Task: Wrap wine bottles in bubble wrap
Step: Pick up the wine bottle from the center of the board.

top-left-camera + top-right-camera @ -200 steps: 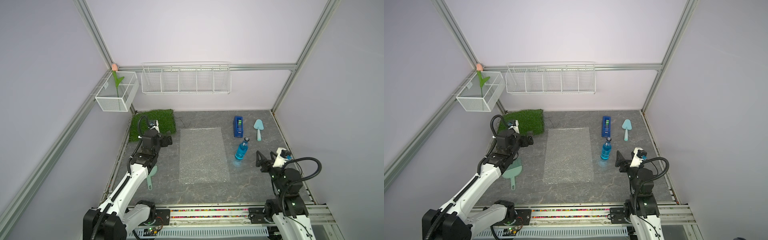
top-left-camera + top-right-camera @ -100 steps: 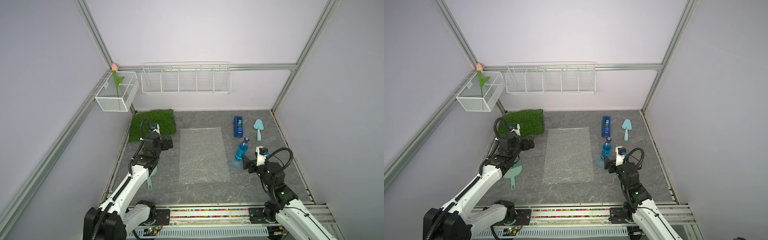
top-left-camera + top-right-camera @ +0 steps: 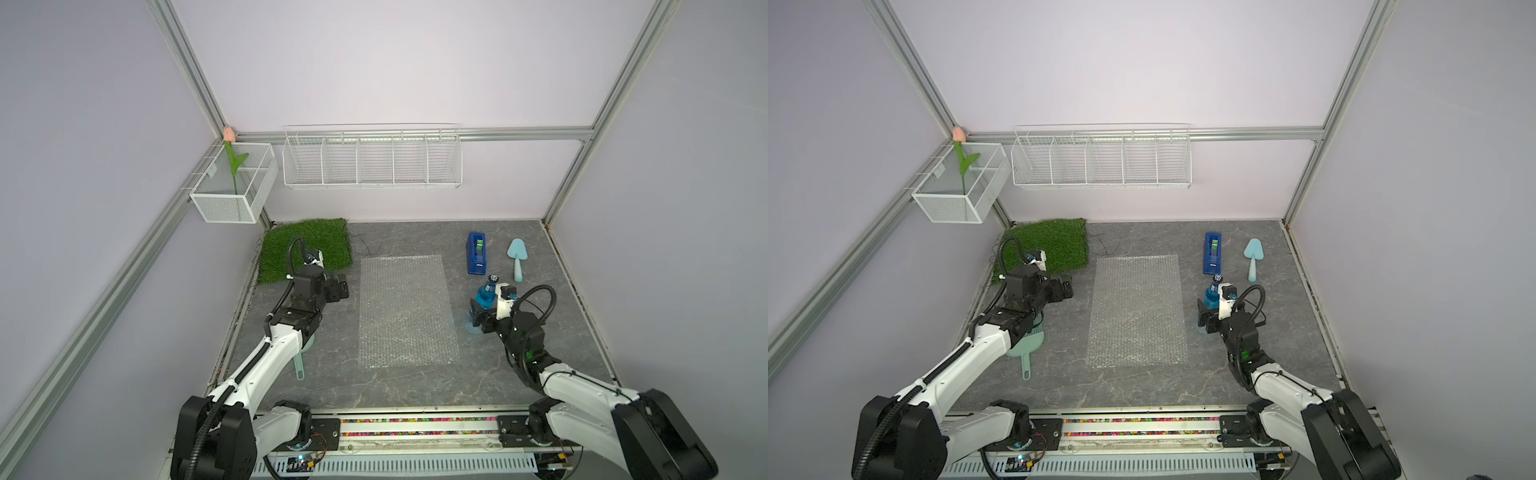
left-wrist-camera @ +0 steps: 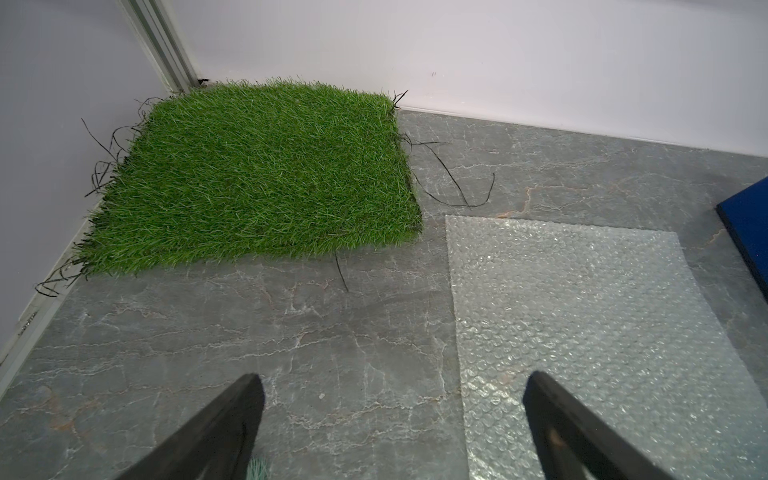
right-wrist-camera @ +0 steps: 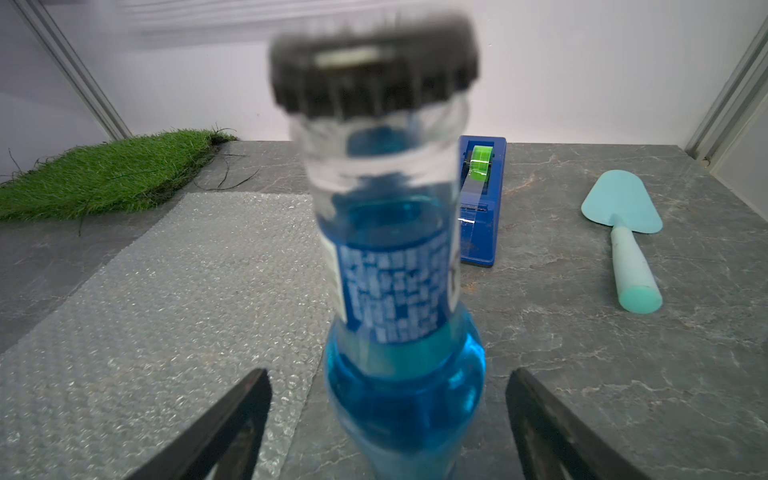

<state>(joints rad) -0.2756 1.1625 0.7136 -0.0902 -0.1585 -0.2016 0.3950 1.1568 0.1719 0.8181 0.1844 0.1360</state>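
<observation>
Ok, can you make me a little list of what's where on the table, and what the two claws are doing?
Bottle: small clear bottle of blue liquid, upright, beside the wrap
Wrap: clear bubble wrap sheet, lying flat
Right claw: open, either side of the bottle, not gripping
Left claw: open, empty
Behind bottle: dark blue tape dispenser, pale teal trowel

The left arm (image 3: 266,365) and the right arm (image 3: 582,388) are built of glossy white tubular links joined by blocky matte-black housings. A ribbed black cable (image 3: 291,257) is looped over each wrist, where a small white camera module (image 3: 316,262) is mounted. A green light (image 3: 530,354) is shown on the right forearm. The left gripper (image 4: 393,375) and the right gripper (image 5: 388,372) are finished with flat, black, tapering fingers (image 4: 216,432).
</observation>
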